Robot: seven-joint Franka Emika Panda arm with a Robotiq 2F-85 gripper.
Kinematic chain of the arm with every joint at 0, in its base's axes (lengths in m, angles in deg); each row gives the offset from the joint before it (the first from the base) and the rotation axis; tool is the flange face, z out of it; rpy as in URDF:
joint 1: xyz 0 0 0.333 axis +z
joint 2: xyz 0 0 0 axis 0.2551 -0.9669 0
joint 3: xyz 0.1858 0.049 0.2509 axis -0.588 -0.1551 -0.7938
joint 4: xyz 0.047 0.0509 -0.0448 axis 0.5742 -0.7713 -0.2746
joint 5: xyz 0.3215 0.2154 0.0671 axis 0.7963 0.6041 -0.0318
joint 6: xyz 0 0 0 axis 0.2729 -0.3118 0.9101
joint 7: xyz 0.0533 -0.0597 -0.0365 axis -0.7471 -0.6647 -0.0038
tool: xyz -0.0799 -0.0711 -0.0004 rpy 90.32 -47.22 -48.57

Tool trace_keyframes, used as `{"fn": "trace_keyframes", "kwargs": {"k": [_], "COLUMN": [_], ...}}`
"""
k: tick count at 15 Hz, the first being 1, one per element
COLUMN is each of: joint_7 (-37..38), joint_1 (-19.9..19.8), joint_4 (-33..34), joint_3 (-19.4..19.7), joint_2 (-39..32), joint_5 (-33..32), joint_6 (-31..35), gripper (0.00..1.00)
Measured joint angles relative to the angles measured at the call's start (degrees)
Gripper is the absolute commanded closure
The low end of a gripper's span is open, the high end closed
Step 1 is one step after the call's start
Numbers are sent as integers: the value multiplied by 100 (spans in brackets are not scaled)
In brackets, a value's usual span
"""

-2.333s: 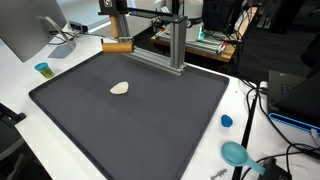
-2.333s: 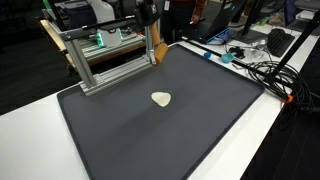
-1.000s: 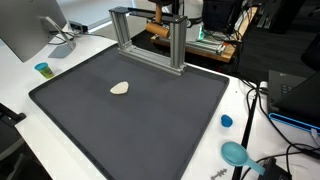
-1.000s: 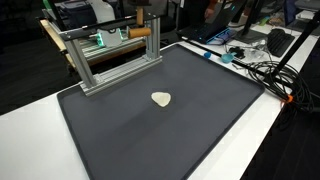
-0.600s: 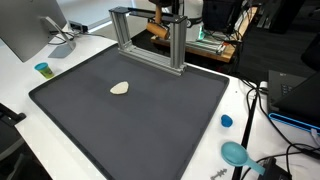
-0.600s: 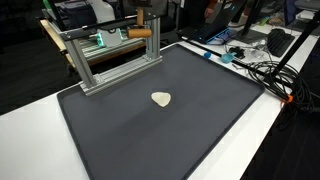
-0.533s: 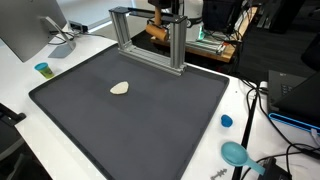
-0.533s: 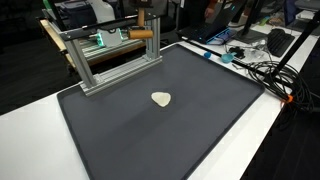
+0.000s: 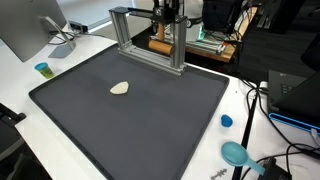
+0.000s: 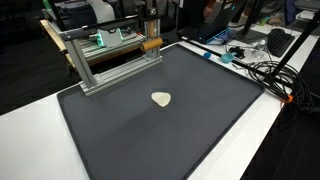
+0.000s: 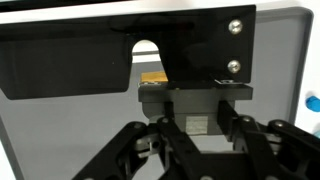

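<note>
My gripper (image 9: 164, 20) hangs over the near side of a silver metal frame (image 9: 181, 50) at the back edge of a dark mat (image 9: 130, 125). It is shut on the holder of a brown wooden roller (image 9: 160, 47), held level just in front of the frame; the roller also shows in the exterior view (image 10: 151, 44). In the wrist view the gripper (image 11: 195, 103) has its fingers about half open, with an orange bit of the roller (image 11: 152, 76) showing under the black frame bar (image 11: 70, 60). A small white pick-shaped piece (image 9: 120, 88) lies alone on the mat (image 10: 161, 98).
A monitor (image 9: 25, 30) and a small blue cup (image 9: 42, 69) stand beside the mat. A blue cap (image 9: 226, 121) and a teal object (image 9: 236, 153) lie on the white table. Cables (image 10: 262, 68) run along one edge. Cluttered benches stand behind the frame.
The gripper carried the wooden roller along the front of the frame, then lowered it in the last half second. The white piece has not moved.
</note>
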Motion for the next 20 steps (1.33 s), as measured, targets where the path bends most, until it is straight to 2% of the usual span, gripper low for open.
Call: {"fn": "trace_keyframes", "kwargs": {"k": [4,12,19,20], "joint_7": [-44,-236,-873,-971], "joint_1": [-78,-184,-174,-174], "joint_4": [-5,15,-88,-132], "joint_3": [85,139,355,405], "joint_2": [115,246,286,309], "joint_5": [-86,-267,-245,-238], "joint_6": [-54,-611,-633,-633], "gripper": [79,79,79,29]}}
